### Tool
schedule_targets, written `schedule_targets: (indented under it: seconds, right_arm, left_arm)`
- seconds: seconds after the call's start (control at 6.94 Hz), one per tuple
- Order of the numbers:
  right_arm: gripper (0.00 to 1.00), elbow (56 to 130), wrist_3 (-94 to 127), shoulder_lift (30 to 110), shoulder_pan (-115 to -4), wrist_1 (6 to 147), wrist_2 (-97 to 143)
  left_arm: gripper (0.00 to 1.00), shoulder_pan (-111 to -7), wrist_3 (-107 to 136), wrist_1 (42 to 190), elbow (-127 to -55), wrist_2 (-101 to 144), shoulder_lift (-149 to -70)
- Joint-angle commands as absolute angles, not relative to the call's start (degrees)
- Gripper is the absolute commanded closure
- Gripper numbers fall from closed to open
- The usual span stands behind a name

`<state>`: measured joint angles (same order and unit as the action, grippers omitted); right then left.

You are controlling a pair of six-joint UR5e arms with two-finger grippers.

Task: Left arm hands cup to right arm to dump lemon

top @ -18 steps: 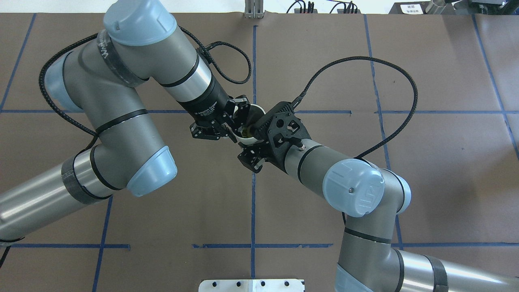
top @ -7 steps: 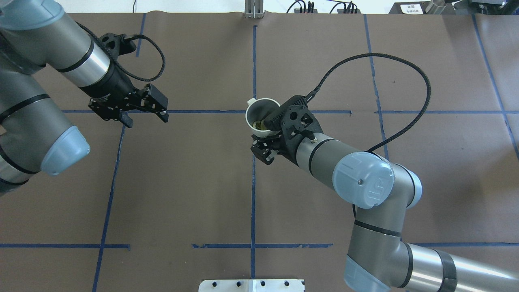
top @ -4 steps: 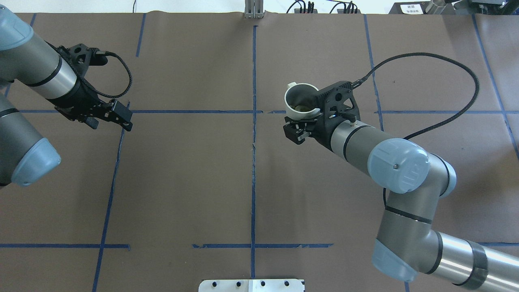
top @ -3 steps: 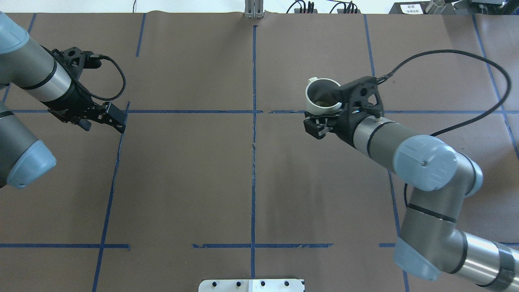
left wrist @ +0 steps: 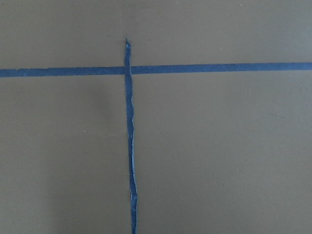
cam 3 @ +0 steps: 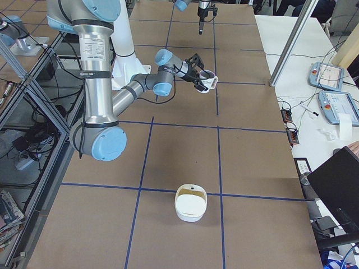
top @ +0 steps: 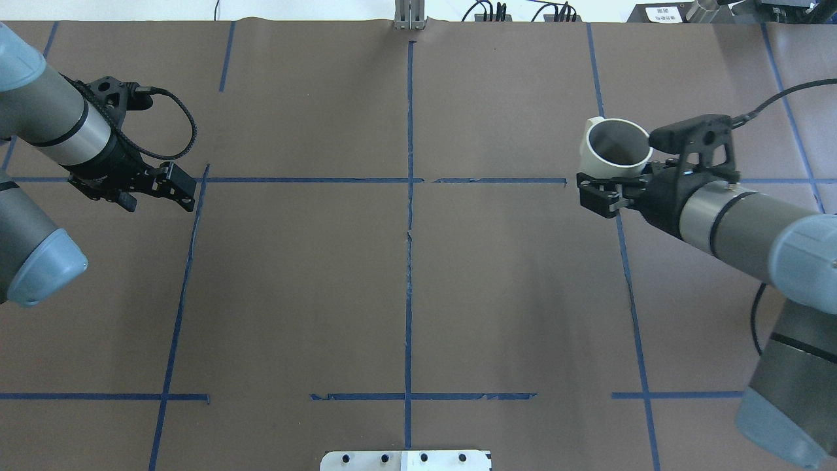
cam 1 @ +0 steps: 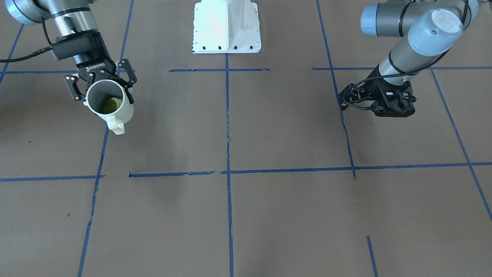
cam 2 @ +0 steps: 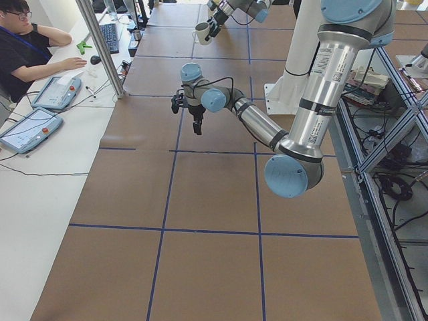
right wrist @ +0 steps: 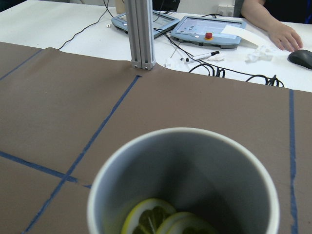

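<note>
Right gripper point(cam 1: 100, 85) is clamped on the cup point(cam 1: 123, 112), one finger on each side of its wall. White "ROBOTIQ" lettering reads clearly on the gripper's black body. Cup is held off the table point(cam 1: 269, 127), mouth upward, handle point(cam 1: 116, 127) on the side away from the robot. Lemon point(right wrist: 158, 218) sits at the bottom of the cup — the right wrist view shows cut slices against the grey inside. Any print on the cup's side is too small to read. Cup hangs over the robot's right part of the table, just beside a blue tape line point(top: 497, 180). Left gripper point(top: 157, 191) is well apart over the opposite side — jaws spread, nothing between them. Its wrist camera shows only a tape crossing point(left wrist: 128, 70). A white bowl point(cam 3: 190, 203) sits on the table at the robot's right end.
</note>
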<state>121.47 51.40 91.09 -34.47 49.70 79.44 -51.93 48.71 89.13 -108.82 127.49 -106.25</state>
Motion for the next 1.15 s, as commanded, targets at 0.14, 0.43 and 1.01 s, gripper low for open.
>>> schedule_targets:
  seconds: [0.14, 0.43, 1.01]
  right_arm:
    - [0.89, 118.85, 51.94, 109.38, -37.88, 24.86, 82.09]
    - [0.89, 108.34, 52.03, 115.12, -39.46, 4.31, 82.35]
    - [0.90, 80.30, 64.29, 116.10, -41.82, -33.84, 82.44]
  left_arm:
    - [0.00, -51.07, 49.31, 88.77, -108.98, 126.39, -106.79]
    - [0.00, -50.02, 49.31, 88.68, -108.72, 125.95, -106.96]
    - [0.00, -48.78, 49.39, 88.68, -108.37, 124.20, -107.75]
